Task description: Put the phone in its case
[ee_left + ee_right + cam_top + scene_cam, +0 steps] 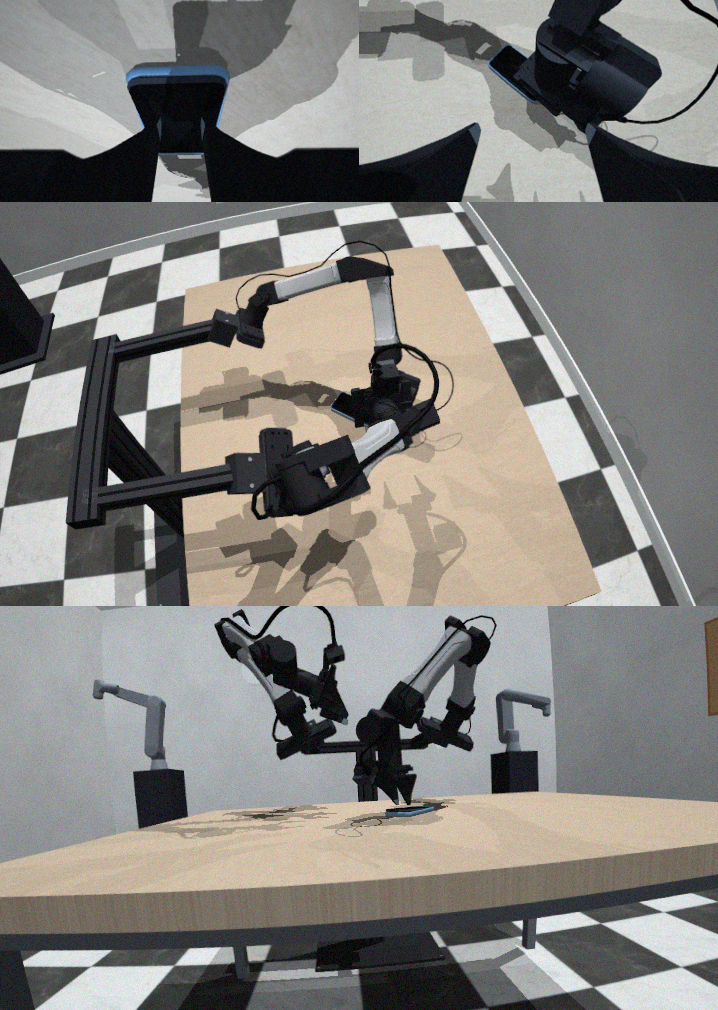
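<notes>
On the table [502, 483] [351, 867] [41, 104] [400, 113], the phone [345, 404] [409, 809] [180, 105] [509, 62] lies face up, its black screen framed by its blue case [342, 415] [412, 812] [180, 71] [510, 84]. These 2 things lie together, the phone within the outline of the case; I can't tell whether all 4 edges are pressed fully home. A dark band shows between screen and blue rim at 1 end.

The left pincer [403, 801] [180, 120] points down just above the phone. Its 2 fingers stand partway apart, a fairly narrow gap, with nothing gripped between them. Whether the tips touch the screen is hard to judge.

The right pincer [344, 720] [533, 125] is wide open and holding nothing, raised well above the table. In the wrist view from that side, its 2 tips frame bare wood and shadow, with the left arm [384, 310] [441, 661] [612, 81] beyond, covering 1 end of the phone.
</notes>
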Tool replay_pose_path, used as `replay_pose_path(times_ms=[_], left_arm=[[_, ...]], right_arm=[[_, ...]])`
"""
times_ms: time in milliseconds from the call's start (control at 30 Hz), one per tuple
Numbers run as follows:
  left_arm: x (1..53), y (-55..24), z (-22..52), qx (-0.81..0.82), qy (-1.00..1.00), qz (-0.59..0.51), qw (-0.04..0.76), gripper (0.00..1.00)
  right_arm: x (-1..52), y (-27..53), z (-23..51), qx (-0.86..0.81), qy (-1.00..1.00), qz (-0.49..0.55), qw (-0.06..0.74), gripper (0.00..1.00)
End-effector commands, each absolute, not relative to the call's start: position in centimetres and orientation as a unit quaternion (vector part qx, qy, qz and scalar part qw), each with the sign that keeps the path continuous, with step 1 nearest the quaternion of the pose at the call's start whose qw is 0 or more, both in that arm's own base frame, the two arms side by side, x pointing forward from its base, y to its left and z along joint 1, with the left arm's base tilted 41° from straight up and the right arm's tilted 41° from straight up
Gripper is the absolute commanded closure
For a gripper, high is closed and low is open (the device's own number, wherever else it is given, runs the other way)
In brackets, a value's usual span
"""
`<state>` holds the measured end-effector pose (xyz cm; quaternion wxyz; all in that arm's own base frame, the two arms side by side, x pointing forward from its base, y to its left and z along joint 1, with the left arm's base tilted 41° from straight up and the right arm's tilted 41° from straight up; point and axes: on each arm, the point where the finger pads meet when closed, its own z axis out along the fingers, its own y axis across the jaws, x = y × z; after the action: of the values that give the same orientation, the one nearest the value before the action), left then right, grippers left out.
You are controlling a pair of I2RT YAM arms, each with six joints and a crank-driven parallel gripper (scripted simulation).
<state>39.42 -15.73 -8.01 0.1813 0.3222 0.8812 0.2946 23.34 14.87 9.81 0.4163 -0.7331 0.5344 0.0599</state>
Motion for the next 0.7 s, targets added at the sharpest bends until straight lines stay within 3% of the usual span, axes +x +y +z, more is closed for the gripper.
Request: replay_pose_path(times_ms=[0,667], left_arm=[[40.8,-17.0,-8.0,0.323,0.881,0.282,0.203,0.63],[41.1,-15.9,-9.3,0.324,0.881,0.286,0.192,0.63]], right_arm=[[23.5,15.0,10.2,-0.731,0.535,0.056,0.421,0.0],[23.5,15.0,10.2,-0.731,0.535,0.056,0.421,0.0]])
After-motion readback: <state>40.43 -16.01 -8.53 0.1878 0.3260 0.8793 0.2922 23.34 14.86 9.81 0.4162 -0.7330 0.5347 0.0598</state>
